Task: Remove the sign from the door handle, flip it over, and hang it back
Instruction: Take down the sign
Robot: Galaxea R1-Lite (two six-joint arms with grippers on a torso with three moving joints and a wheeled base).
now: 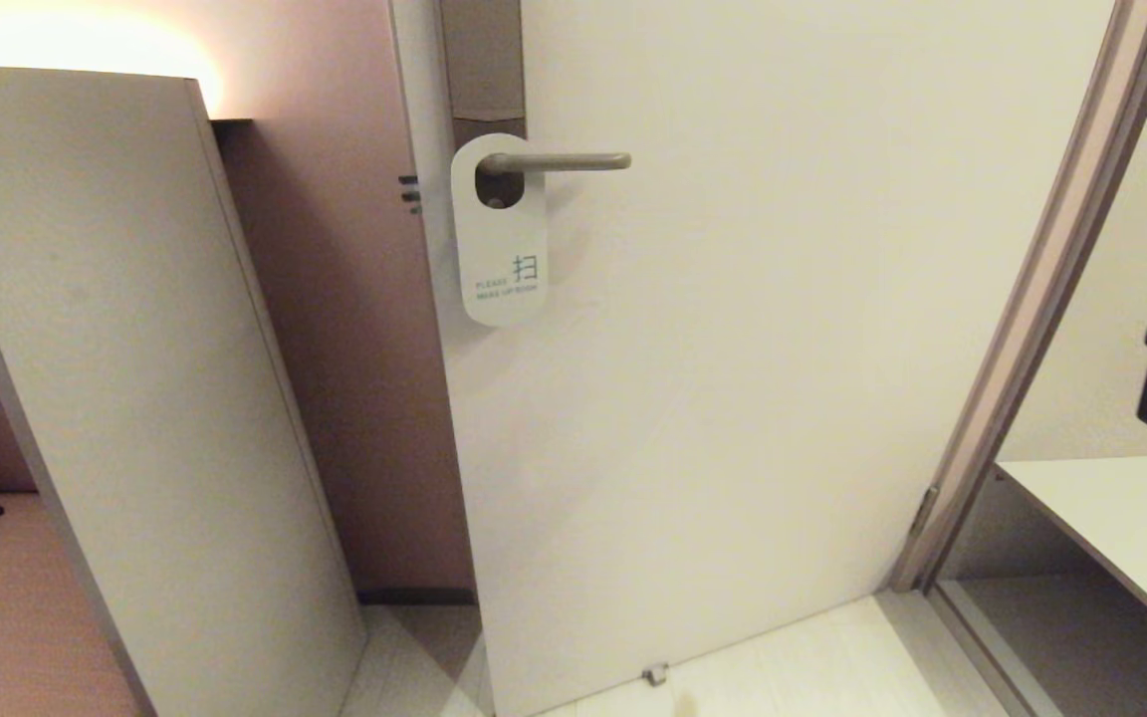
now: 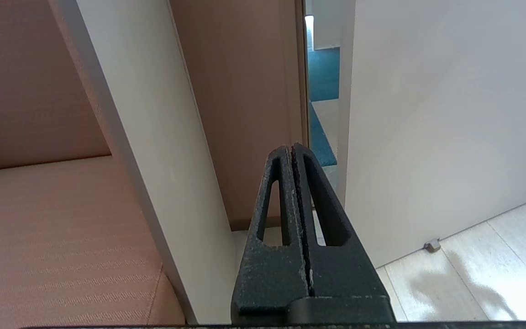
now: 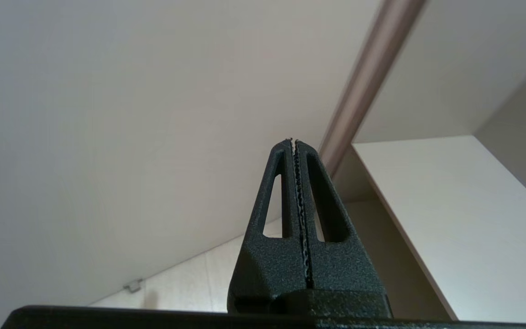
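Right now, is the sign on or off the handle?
On: the sign hangs from the handle through its hole, white face out.

Count: one sign (image 1: 499,231), one door handle (image 1: 556,161), one door (image 1: 783,349), two claws – left claw (image 2: 291,148), right claw (image 3: 294,141).

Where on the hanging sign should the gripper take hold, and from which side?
Probably the sign's free lower edge, approached from the front below the door handle. The card hangs flat against the door, its top looped over the lever, so only the bottom can be pinched and pulled outward.
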